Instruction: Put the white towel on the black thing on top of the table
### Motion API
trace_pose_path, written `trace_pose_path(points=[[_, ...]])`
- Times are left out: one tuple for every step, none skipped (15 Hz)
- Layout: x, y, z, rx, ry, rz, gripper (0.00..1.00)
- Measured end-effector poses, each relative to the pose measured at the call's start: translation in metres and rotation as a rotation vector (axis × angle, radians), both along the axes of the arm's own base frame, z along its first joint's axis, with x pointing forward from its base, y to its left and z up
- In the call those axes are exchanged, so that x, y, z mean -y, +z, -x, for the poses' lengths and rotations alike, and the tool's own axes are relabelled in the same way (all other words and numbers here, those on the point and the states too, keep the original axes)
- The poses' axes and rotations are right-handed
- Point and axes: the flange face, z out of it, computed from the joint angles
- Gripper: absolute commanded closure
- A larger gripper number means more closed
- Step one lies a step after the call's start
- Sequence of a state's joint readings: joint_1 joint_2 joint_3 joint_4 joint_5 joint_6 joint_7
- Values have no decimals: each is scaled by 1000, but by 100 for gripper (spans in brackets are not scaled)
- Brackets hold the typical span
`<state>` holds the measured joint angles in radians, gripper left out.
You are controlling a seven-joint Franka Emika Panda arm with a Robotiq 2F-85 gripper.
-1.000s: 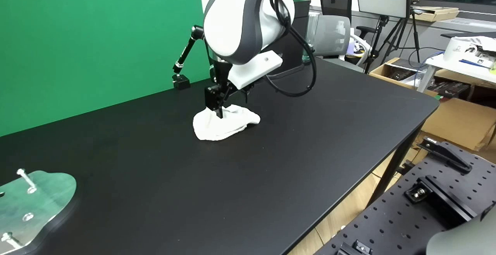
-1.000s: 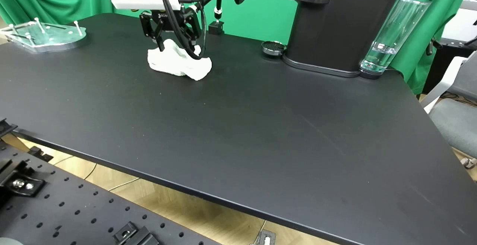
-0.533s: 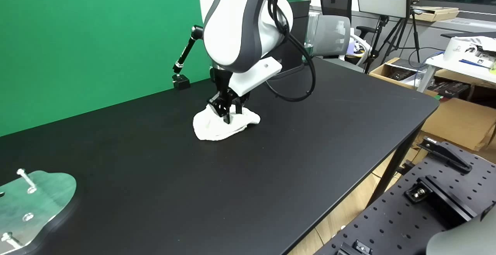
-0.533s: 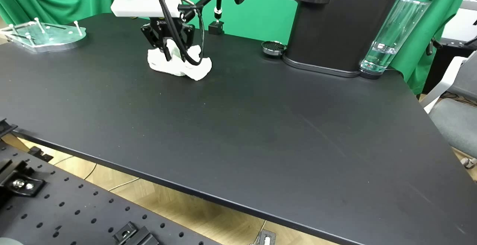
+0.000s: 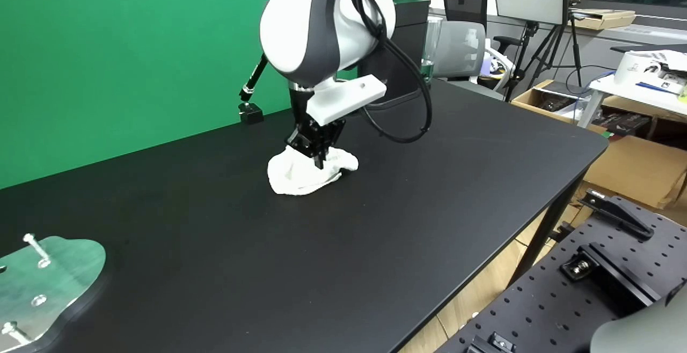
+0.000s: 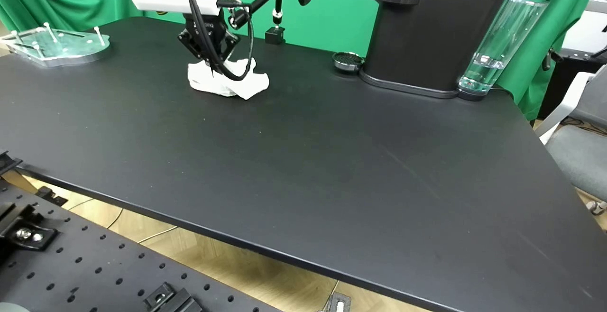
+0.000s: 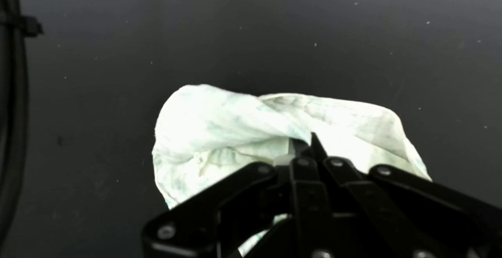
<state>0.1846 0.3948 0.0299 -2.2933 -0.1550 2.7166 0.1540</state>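
Observation:
The white towel (image 5: pixel 295 175) lies crumpled on the black table (image 5: pixel 225 267), and it shows in both exterior views. My gripper (image 5: pixel 321 164) points down into it, its tips at the cloth. From the wrist view, the towel (image 7: pixel 204 117) spreads beneath the gripper (image 7: pixel 308 143), whose fingers are together with a twisted fold pinched at their tips. A hanging cable partly covers the fingers in an exterior view, in front of the towel (image 6: pixel 256 84). A tall black machine (image 6: pixel 431 41) on the table may be the black thing; I cannot tell for sure.
Beside the machine are a small round silver-rimmed dish (image 6: pixel 348 61) and a clear cylinder (image 6: pixel 498 46) of water. A jointed stand with a black block (image 6: pixel 275 34) is behind the arm. A greenish clear plate with upright bolts (image 5: pixel 59 267) sits at the table's far end.
The gripper came down into the towel, and its fingers closed together on a fold. The towel's near corner has drawn in a little.

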Motion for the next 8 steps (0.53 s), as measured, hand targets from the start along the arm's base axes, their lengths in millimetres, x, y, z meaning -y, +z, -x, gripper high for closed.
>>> trace_pose_path(points=[[-3, 7, -2, -12, -4, 6, 100], [-5, 17, -4, -17, -6, 12, 100], [-8, 28, -6, -16, -6, 18, 100], [-12, 41, -9, -11, -6, 24, 100], [-16, 56, -11, -3, -6, 32, 100], [-20, 71, -14, 5, -6, 43, 100], [-23, 87, -16, 14, -6, 55, 100], [-26, 104, -19, 27, -7, 69, 100]])
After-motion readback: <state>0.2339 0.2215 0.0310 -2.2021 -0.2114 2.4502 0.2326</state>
